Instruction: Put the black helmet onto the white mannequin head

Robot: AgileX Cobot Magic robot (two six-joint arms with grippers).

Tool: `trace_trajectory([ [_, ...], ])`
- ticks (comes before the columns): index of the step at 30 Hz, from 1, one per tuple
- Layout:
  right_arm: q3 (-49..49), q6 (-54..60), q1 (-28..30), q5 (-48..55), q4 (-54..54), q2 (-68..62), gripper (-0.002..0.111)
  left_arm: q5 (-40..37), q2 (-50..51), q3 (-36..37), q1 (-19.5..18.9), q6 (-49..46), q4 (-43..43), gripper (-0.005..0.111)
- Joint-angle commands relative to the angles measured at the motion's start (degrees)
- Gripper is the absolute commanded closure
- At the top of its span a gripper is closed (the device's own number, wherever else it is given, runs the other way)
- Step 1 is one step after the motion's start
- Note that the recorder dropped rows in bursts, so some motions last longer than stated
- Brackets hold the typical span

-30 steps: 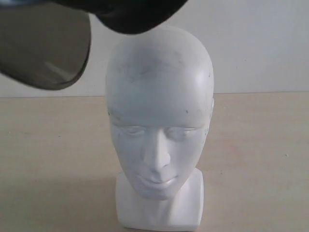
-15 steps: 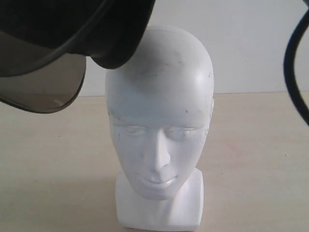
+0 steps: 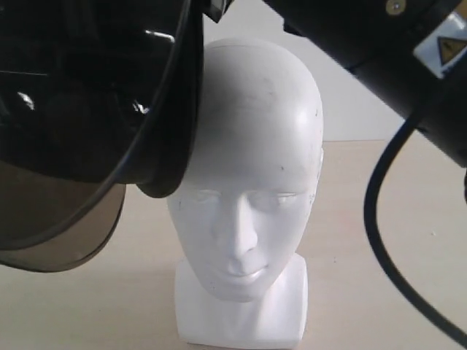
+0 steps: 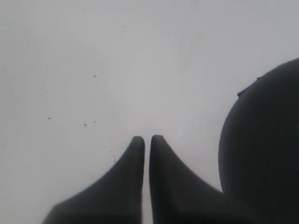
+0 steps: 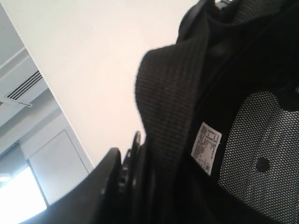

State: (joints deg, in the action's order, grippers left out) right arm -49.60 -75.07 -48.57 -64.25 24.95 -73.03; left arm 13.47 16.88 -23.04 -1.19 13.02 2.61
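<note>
Tabletop (image 3: 379,219): white mannequin head (image 3: 248,146); black helmet held up in the air

Black arm (image 3: 350,36), black cable (image 3: 370,219), warning label (image 3: 441,46)

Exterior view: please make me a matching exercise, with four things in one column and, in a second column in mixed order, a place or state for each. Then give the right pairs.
Column 1
1. black helmet
2. visor
3. white mannequin head
4. cable

Column 2
A. stands upright on the table
B. hangs in a curve at the right
C. see-through, at the lower left
D. raised in the air, at the upper left

Pairs: 1-D, 2-C, 3-A, 4-B
</note>
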Motion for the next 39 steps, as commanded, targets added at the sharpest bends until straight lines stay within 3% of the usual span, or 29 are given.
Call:
trace_trajectory([
  [1, 1.53, 4.34, -0.1, -5.72, -5.42, 1.12, 0.108, 0.07, 7.15, -5.82, -0.19, 2.89, 3.46, 0.102],
  [6, 5.09, 9.09, -0.1, -5.72, -9.82, 1.12, 0.108, 0.07, 12.65, -11.32, -0.19, 4.13, 4.36, 0.102],
  [11, 7.58, 11.96, 0.02, -5.72, -11.99, 1.12, 0.108, 0.07, 16.07, -13.93, -0.19, 12.24, 10.14, 0.102],
  [15, 7.81, 13.96, 0.02, -5.72, -12.35, 1.12, 0.108, 2.64, 18.52, -14.31, -0.19, 24.19, 25.7, 0.102],
  [19, 7.81, 14.64, 0.02, -5.72, -12.35, 1.36, 0.108, 14.09, 22.61, -14.31, -0.19, 33.58, 37.87, 0.102],
  [26, 9.72, 17.16, 0.02, -5.72, -12.78, 4.29, 0.108, 18.87, 29.86, -14.68, -0.19, 37.41, 38.97, 0.102],
  [32, 14.58, 20.69, 0.02, -5.72, -17.62, 7.85, 0.108, 22.42, 30.31, -16.84, -0.19, 38.65, 38.93, 0.102],
  [39, 17.58, 23.35, 0.02, -5.72, -20.12, 9.31, 0.108, 23.73, 30.69, -19.54, -0.19, 44.01, 45.72, 0.102],
])
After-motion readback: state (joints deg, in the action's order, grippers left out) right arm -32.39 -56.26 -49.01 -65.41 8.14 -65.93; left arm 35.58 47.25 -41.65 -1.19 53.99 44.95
